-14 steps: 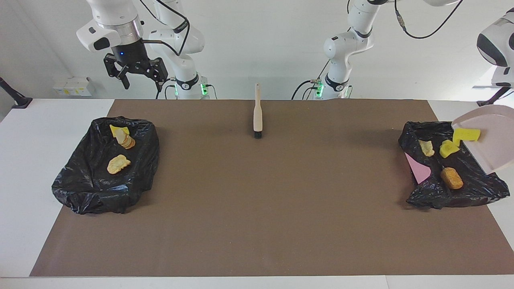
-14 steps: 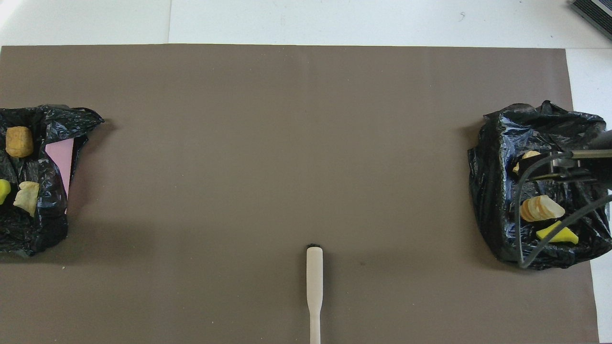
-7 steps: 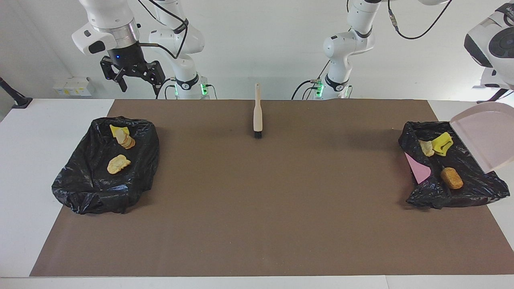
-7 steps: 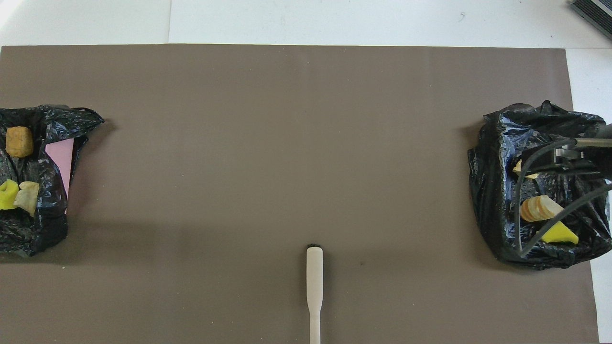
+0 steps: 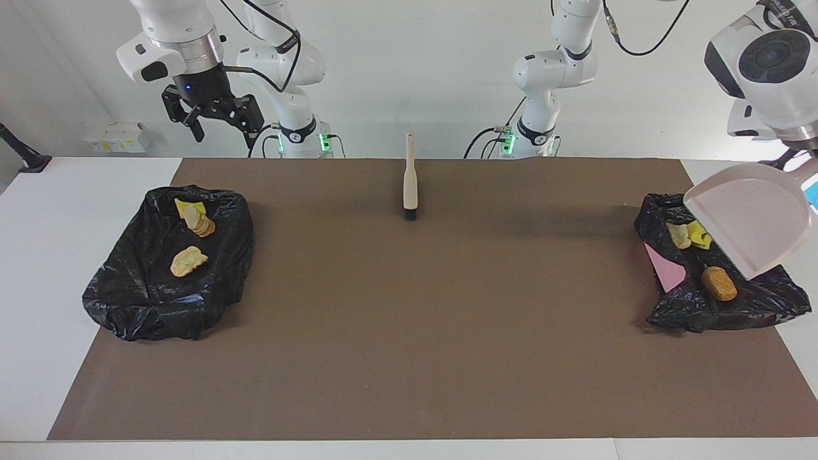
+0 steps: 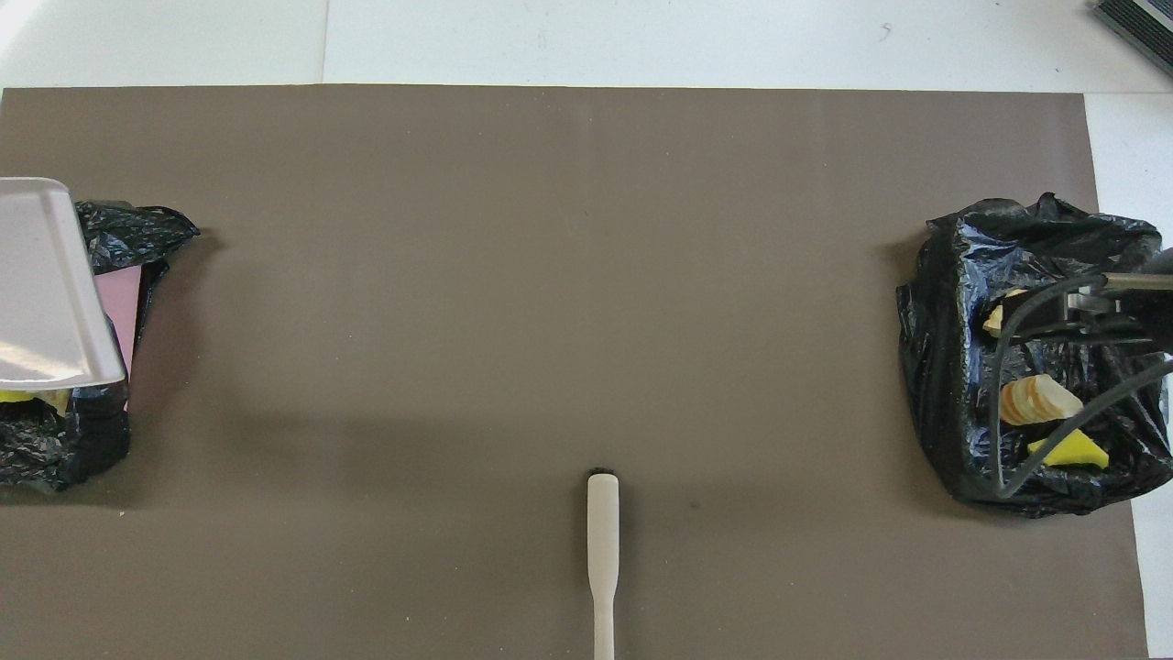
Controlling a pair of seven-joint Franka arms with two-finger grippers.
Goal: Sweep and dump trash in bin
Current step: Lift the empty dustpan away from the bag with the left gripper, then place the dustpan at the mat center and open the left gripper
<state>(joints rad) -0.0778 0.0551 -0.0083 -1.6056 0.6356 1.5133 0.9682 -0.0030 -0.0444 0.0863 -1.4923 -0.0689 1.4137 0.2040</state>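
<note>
trash (image 5: 188, 261) in bins (image 5: 167, 262) | brush (image 5: 409, 181) between bins

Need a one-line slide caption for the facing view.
Left arm tips the emptied dustpan over its bin; right gripper waits open; brush lies unused.

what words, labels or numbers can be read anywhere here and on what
None can be read.
Left arm's wrist housing: a short line of dark lettering along its top edge, too small to read.
Brush, dustpan, both black bin bags and the trash pieces in them: no text or signs visible.
</note>
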